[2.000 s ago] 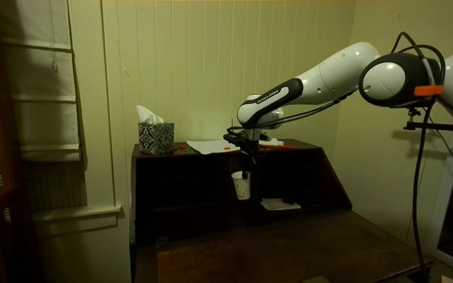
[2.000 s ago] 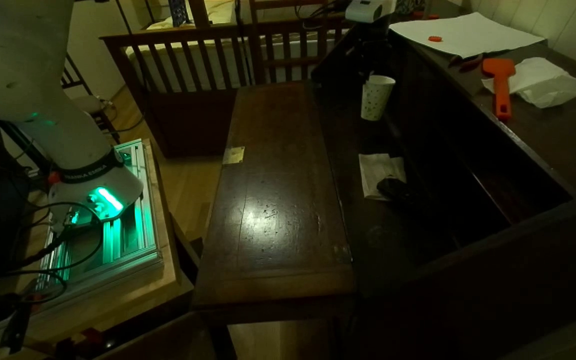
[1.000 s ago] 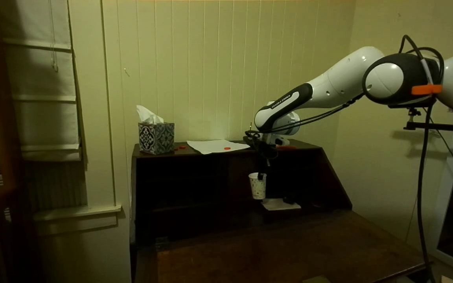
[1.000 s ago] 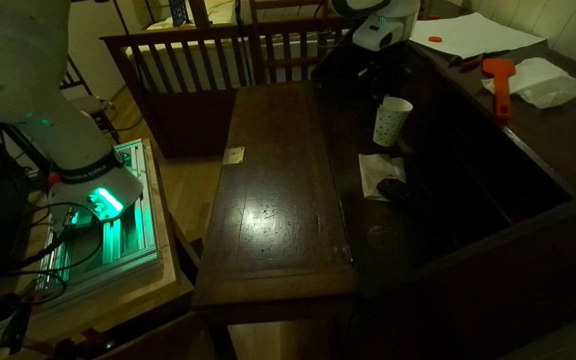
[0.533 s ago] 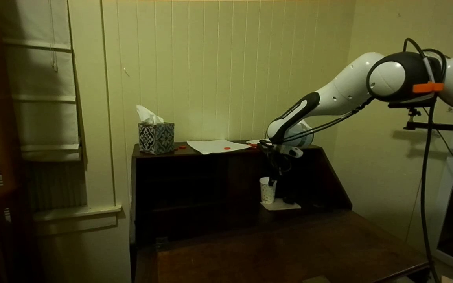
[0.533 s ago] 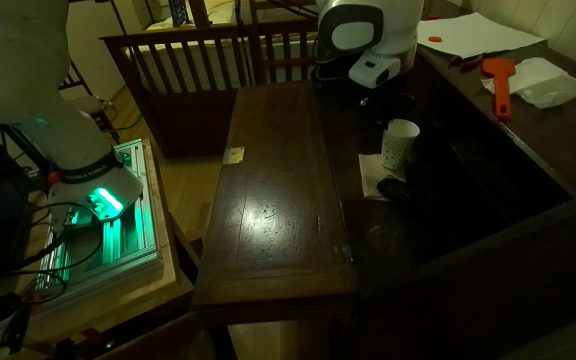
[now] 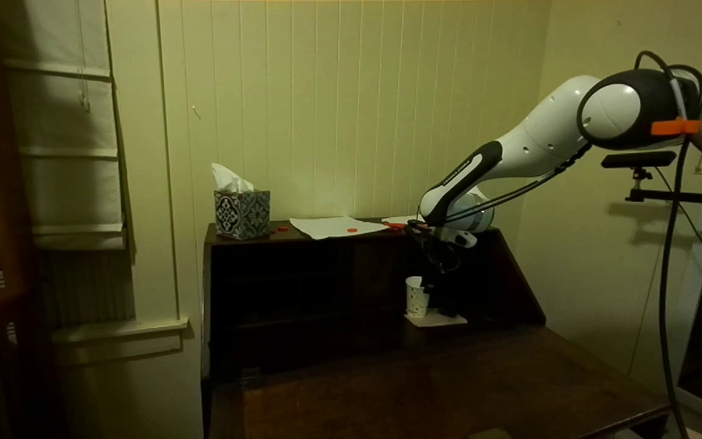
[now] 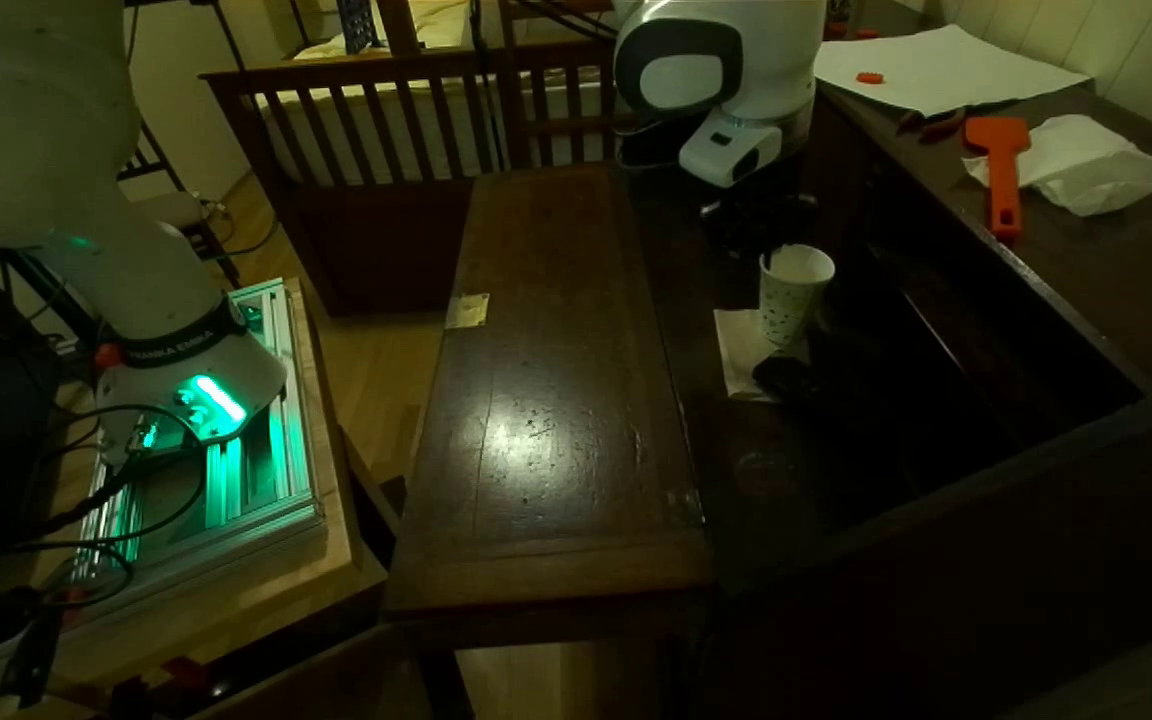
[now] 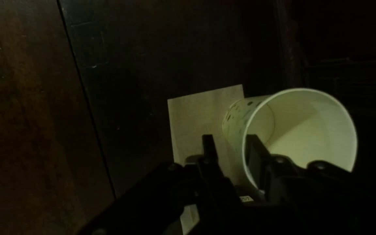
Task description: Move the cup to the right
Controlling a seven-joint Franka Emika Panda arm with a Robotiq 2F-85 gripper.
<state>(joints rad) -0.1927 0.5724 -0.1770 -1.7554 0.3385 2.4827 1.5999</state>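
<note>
The white cup (image 7: 417, 300) with small dark specks stands on a folded pale paper (image 7: 437, 320) inside the dark desk. It also shows on the paper (image 8: 739, 350) in an exterior view, where the cup (image 8: 794, 300) looks upright or slightly tilted. In the wrist view the cup (image 9: 305, 130) opens toward the camera. My gripper (image 9: 229, 140) is open, its fingers on either side of the cup's wall. One finger is inside the cup, near or touching the wall. The other is outside, over the paper, with a gap to the wall.
A dark remote-like object (image 8: 786, 378) lies on the paper beside the cup. A patterned tissue box (image 7: 242, 214), a white sheet (image 8: 946, 70), an orange tool (image 8: 1004, 180) and crumpled white paper (image 8: 1096, 165) are on the desk's top ledge. Dark compartments stand behind the cup.
The cup was carried hanging from the gripper, to the right in an exterior view, and lowered onto the paper. The fingers are now apart around its wall. The arm has moved a fair way since the earlier pictures.
</note>
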